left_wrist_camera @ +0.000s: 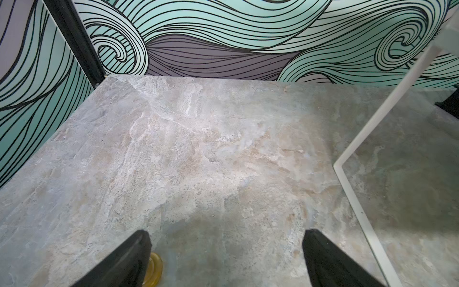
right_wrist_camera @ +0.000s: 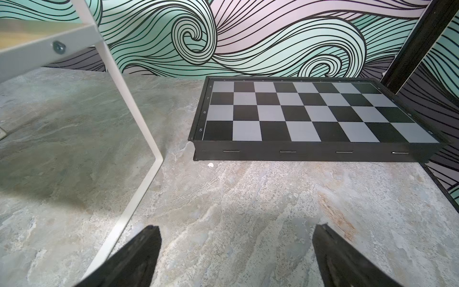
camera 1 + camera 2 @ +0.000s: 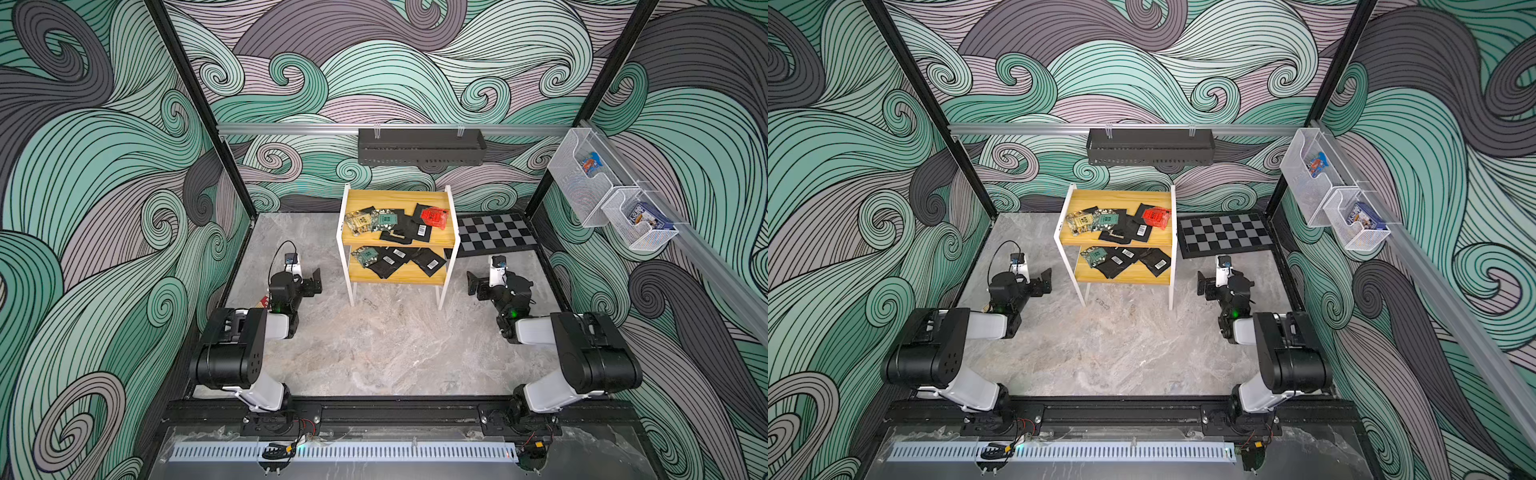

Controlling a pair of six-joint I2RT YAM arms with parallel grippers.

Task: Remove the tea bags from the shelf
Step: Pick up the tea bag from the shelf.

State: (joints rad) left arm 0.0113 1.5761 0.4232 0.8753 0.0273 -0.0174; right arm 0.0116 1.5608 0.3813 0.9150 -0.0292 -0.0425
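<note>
top views: high, whole cell | wrists: low, forward, both show shelf (image 1: pixel 362 213)

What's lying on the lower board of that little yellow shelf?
A teal tea bag and several black ones with barcode labels; the top board hides the back part.

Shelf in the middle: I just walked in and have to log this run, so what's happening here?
Nothing is being handled yet. The tea bags lie scattered on both tiers of the yellow shelf. The left gripper and right gripper are open and empty, low over the table, one on each side of the shelf.
</note>
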